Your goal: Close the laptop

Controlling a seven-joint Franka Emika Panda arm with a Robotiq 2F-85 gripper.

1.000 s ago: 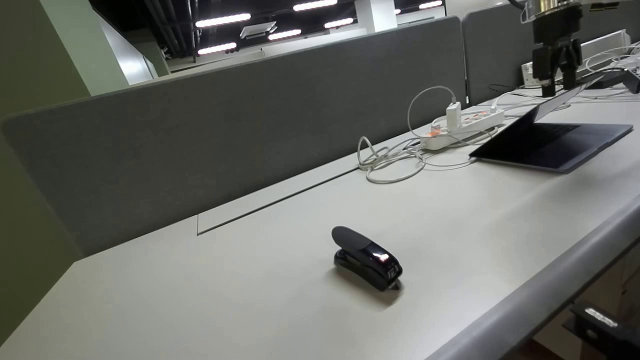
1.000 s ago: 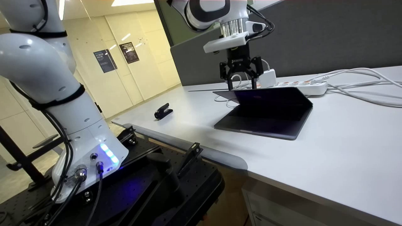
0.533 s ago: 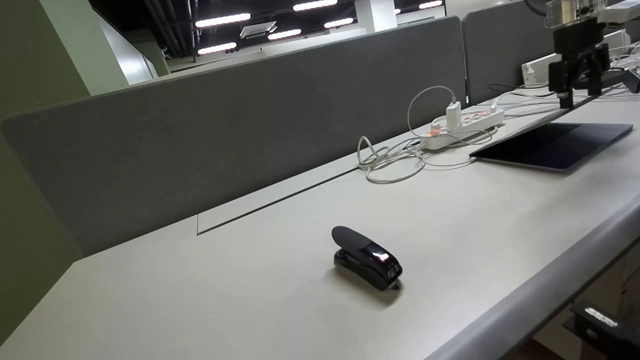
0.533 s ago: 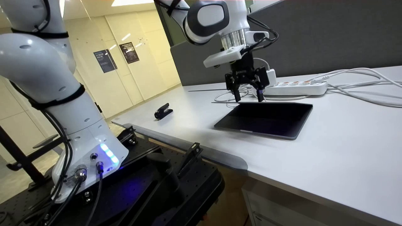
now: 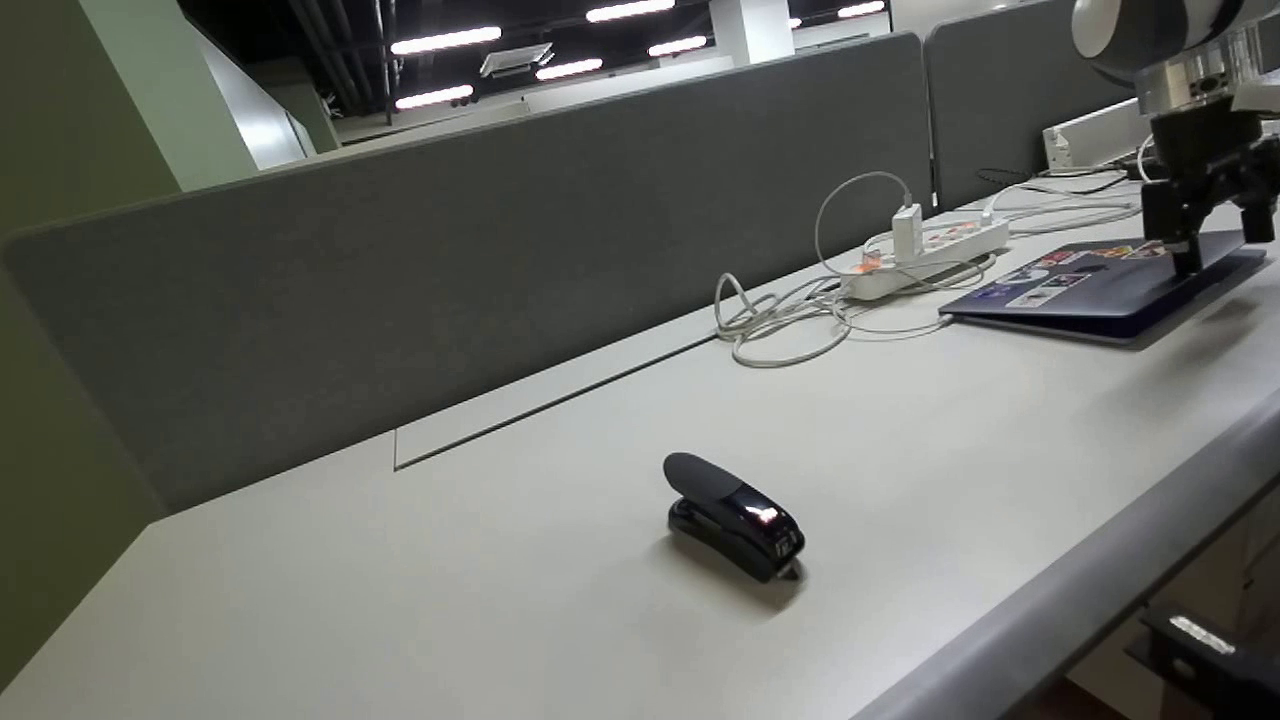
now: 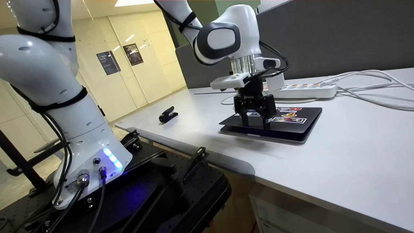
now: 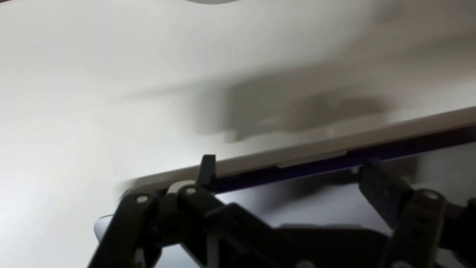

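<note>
The laptop [image 5: 1105, 285] is seen lying on the table [image 6: 349, 145], directly below the gripper [image 6: 256, 125]; its lid [image 6: 288, 127] is folded most of the way down, but a narrow wedge is left between it and the base [image 7: 372, 139], widest along the front edge and narrowing toward the grey partition [image 6: 333, 38]. Nothing is gripped; the jaws are spread apart, with both fingertips [image 7: 385, 193] pointed down over the front part of the lid; contact seems to be made in both exterior views, though it cannot be confirmed from the wrist view.

The long side of the laptop is laid roughly along the line from one fingertip to the other, slanted somewhat across the wrist view; the notch [image 7: 312, 159] in the base's front edge is framed between them, so the push is judged to be fairly well centred; the coming move is judged to turn on the short way down from lid to base; a steady downward press is called for; were the fingertips drawn too far toward the table's near edge, contact with the lid might be lost.
</note>
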